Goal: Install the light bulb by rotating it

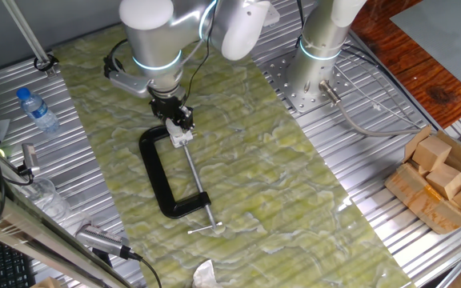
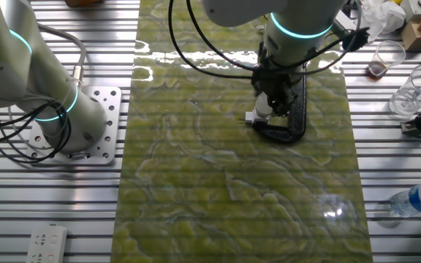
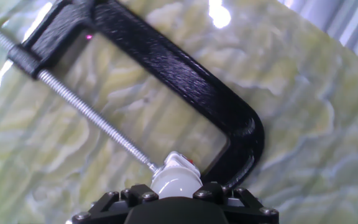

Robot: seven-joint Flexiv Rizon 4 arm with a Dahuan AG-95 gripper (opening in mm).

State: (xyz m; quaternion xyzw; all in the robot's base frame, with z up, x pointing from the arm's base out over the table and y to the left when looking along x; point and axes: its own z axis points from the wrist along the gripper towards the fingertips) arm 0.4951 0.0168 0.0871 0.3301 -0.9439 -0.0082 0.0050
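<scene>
Green marbled mat (image 1: 278,184) spread over a ribbed metal tabletop (image 1: 358,160), with a black clamp (image 1: 154,180) lying flat toward the tabletop edge nearest the bottle (image 1: 37,108). Small white bulb (image 3: 176,180) seated at the tip of the long screw (image 3: 86,112), inside the mouth of the clamp, close to the curved end of the frame. End effector (image 3: 178,194) directly above, pointing straight down, fingers drawn in narrow on either side of the bulb and apparently gripping it; contact itself partly hidden by the black finger blocks in the hand view. Probably early or midway in the turning, judging by the bulb sitting at the screw tip with no sure sign of full seating. To do this step well: keep the wrist axis lined up with the axis of the bulb, not with the tabletop, to avoid cross-threading. Hold only firmly enough to stop slipping on the smooth white surface. Turn in short, even arcs, then loosen, wind back and grip again without lifting away. Press lightly along the thread while turning, never sideways, to spare the unfixed clamp from sliding on the mat. Watch the frame beside the fingers, a likely snag during rotation. Stop at the first clear rise in resistance.
</scene>
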